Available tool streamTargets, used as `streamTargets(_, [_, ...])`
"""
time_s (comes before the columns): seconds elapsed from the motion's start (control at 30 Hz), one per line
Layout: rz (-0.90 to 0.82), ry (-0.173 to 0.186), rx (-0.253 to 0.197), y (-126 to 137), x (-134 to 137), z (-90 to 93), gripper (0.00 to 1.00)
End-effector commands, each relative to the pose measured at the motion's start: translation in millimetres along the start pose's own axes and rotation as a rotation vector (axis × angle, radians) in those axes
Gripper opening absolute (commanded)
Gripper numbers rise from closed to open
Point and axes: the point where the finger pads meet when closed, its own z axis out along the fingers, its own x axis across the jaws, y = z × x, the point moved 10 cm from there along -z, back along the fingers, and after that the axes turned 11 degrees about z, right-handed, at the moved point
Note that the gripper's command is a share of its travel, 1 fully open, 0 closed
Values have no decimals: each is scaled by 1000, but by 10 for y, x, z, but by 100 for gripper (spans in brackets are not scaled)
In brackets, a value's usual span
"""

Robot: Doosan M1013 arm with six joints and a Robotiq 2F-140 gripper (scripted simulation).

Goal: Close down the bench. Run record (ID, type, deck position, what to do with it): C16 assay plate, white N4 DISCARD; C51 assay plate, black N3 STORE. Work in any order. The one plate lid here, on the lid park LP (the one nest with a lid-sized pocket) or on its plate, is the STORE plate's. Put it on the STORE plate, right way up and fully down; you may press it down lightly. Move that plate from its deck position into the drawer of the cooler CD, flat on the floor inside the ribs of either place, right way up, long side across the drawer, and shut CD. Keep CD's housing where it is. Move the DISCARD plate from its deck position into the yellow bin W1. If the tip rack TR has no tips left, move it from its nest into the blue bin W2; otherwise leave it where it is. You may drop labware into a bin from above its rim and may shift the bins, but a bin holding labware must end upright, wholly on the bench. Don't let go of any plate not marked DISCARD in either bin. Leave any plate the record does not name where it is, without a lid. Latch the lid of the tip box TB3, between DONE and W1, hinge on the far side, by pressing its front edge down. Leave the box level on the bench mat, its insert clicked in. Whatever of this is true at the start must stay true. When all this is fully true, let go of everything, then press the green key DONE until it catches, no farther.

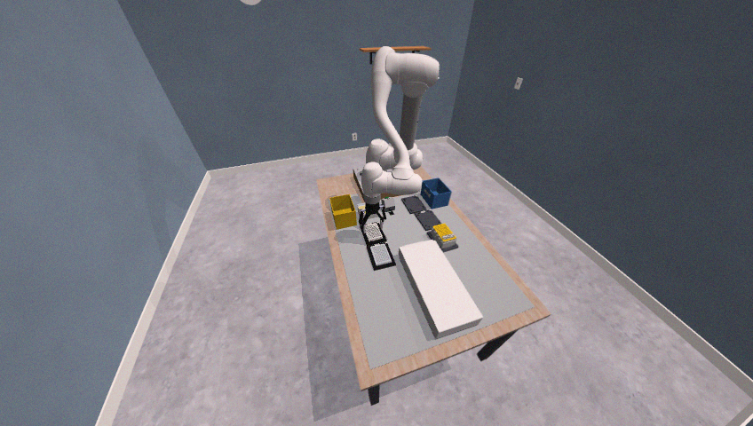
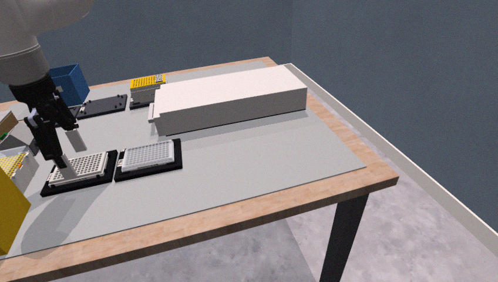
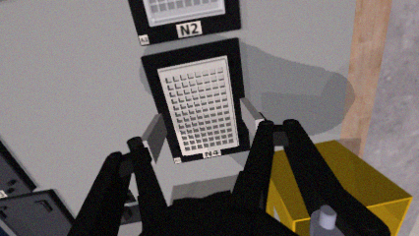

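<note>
The white assay plate [image 3: 201, 110] sits in the black nest labelled N4; it also shows in the exterior and top views [image 2: 78, 167] [image 1: 373, 230]. My gripper [image 3: 202, 115] is open and empty. It is low over the plate's end by the N4 label, with one finger on each long side. I see gaps between the fingers and the plate. The yellow bin W1 stands beside my right finger; it also shows in the top view [image 1: 342, 210]. The long white cooler CD [image 2: 226, 97] is shut.
Another pale plate [image 2: 148, 155] sits in nest N2 next to N4. Dark nests [image 2: 103, 104] and the yellow-topped tip rack [image 2: 146, 81] line the far side, near the blue bin W2 [image 2: 68, 83]. Tip box TB3 [image 2: 13, 164] with a yellow insert stands by W1.
</note>
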Motion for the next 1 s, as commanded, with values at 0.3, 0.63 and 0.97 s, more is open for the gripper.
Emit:
streamTargets(0.3, [0, 0, 0, 0, 0, 90, 66])
streamTargets(0.63, [0, 0, 0, 0, 0, 197, 66])
streamTargets(0.97, [0, 0, 0, 0, 0, 210, 65])
